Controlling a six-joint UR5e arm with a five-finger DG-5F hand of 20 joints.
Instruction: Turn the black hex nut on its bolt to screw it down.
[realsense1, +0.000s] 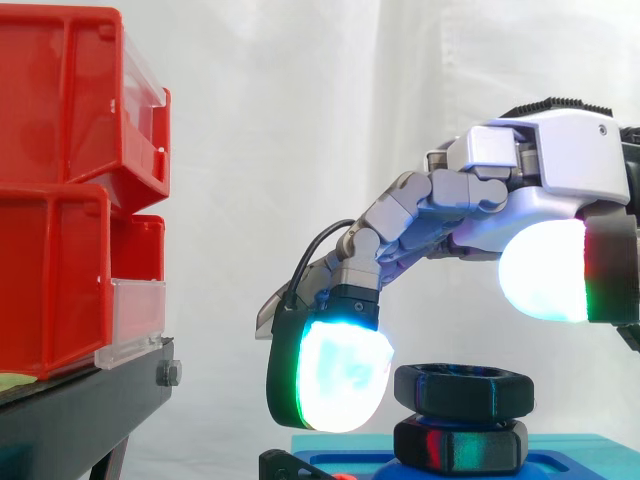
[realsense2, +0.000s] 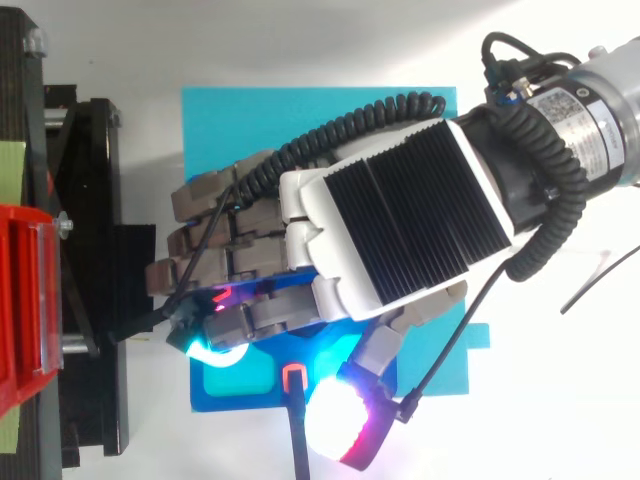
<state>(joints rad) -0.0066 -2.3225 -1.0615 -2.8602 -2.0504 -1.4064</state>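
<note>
Side view, black hex nut (realsense1: 462, 388): on its bolt above the blue base (realsense1: 575, 450), stacked over a lower black hex piece (realsense1: 460, 446); bolt thread hidden.
Side view, hand (realsense1: 560, 165): reaching in over the blue base from the right, fingers bent downward.
Side view, fingers: released, nothing pinched. One glowing fingertip (realsense1: 335, 378) just beside the nut's left flank, contact uncertain; thumb pad (realsense1: 545, 272) raised above the base, apart from the nut.
Side view, surroundings: red bins (realsense1: 70, 180) on a black stand (realsense1: 80, 410), well left of the blue base.
Top view, hand: back of the palm (realsense2: 400, 215) covering the middle of the blue base (realsense2: 230, 120), fingers pointing toward the stand.
Top view, pads: cyan glow (realsense2: 205, 350) and thumb pad (realsense2: 338, 428) at the base's near edge, spread apart.
Step in hand: likely repositioning between turns, or lining up for a first grip.
Next move: thumb brought down to the opposite flank, nut pinched, then twisted in the tightening direction.
</note>
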